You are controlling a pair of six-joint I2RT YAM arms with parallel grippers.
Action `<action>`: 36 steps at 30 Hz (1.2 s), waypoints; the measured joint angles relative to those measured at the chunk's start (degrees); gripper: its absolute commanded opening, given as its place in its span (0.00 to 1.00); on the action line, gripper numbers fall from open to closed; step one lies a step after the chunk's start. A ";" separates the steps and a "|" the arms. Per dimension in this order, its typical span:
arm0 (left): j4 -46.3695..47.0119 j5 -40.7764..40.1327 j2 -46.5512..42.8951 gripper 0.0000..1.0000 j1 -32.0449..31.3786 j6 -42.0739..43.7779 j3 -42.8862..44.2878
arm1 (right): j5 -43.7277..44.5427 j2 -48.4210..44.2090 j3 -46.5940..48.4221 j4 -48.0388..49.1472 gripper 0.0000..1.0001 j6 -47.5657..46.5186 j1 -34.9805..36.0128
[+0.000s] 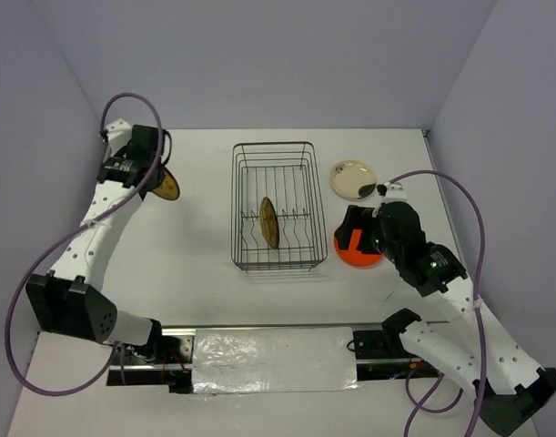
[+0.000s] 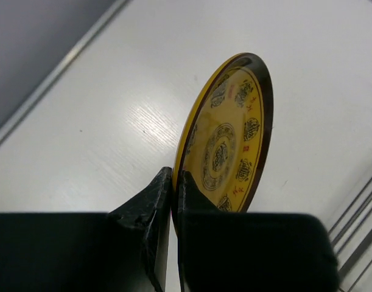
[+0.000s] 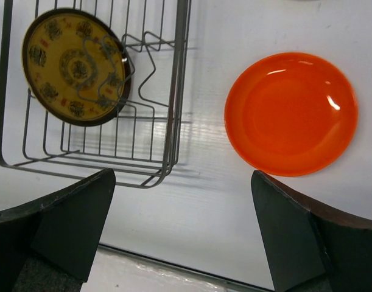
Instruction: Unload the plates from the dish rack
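Left gripper (image 2: 174, 182) clamps yellow patterned plate (image 2: 228, 140) by rim, apparently off table (image 2: 100, 121); thin hold may slip. Right gripper (image 3: 182, 231) wide open, empty.

Dish rack (image 1: 273, 268), patterned plate (image 1: 269, 222) upright inside, orange plate (image 3: 291, 113) flat alongside, second patterned plate (image 2: 225, 146) gripped
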 measured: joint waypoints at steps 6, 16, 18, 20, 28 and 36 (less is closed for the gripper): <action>14.82 19.37 9.44 0.14 11.45 0.81 -8.00 | -7.02 -0.02 -5.05 4.87 1.00 0.63 0.00; 25.05 30.84 13.05 0.99 15.23 -5.33 -23.61 | -12.17 7.96 -2.89 11.04 1.00 3.58 7.78; 23.98 30.45 10.99 0.99 15.23 -6.80 -25.35 | -9.33 14.58 2.75 11.28 1.00 4.39 12.33; 21.79 29.75 7.61 1.00 15.23 -7.02 -26.08 | -5.66 23.23 9.73 10.58 0.99 5.16 16.04; 16.41 29.16 -16.46 0.99 14.40 -1.42 -25.70 | 3.13 46.05 26.75 10.84 0.68 6.71 21.09; 12.26 30.03 -31.69 0.99 14.16 7.39 -26.43 | 6.16 60.11 33.16 9.29 0.28 7.54 21.99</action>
